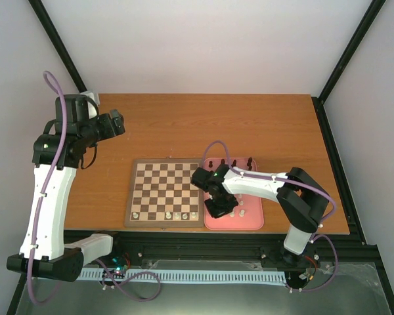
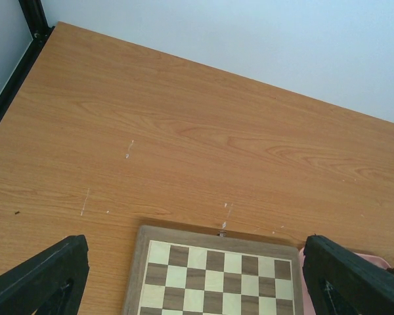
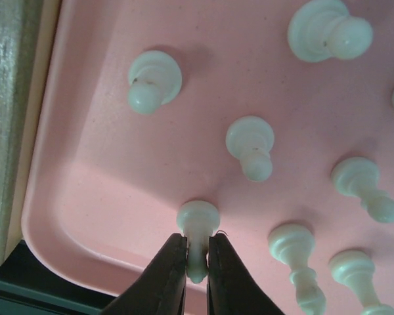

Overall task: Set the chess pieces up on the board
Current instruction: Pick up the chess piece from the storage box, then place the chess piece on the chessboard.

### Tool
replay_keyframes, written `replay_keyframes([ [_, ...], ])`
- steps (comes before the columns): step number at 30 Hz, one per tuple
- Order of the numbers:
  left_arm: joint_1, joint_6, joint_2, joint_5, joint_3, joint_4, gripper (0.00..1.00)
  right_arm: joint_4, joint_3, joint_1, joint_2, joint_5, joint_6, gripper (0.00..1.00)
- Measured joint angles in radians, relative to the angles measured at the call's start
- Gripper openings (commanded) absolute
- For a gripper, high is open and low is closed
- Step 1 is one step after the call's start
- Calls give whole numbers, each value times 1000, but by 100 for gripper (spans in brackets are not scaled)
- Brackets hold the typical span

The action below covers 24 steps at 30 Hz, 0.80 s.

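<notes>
The wooden chessboard lies on the table with several cream-white pieces along its near row. Its far rim also shows in the left wrist view. My right gripper is shut on a cream-white pawn that stands in the near left corner of the pink tray. In the top view the right gripper hovers over the tray's left side. My left gripper is open and empty, held high over the table beyond the board's far left corner.
The pink tray sits right of the board and holds several more cream-white pieces, with dark pieces at its far edge. Black frame posts stand at the table's back corners.
</notes>
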Motion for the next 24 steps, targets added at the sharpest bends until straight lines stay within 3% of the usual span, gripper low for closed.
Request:
replay_keyframes([
  [7, 0, 0, 0, 0, 0, 0, 100, -88, 88, 7, -3, 3, 3, 3],
  [14, 0, 0, 0, 0, 0, 0, 100, -214, 412, 66, 16, 19, 0, 3],
  [24, -1, 0, 0, -1, 9, 0, 100, -319, 1099, 173, 451, -22, -80, 3],
])
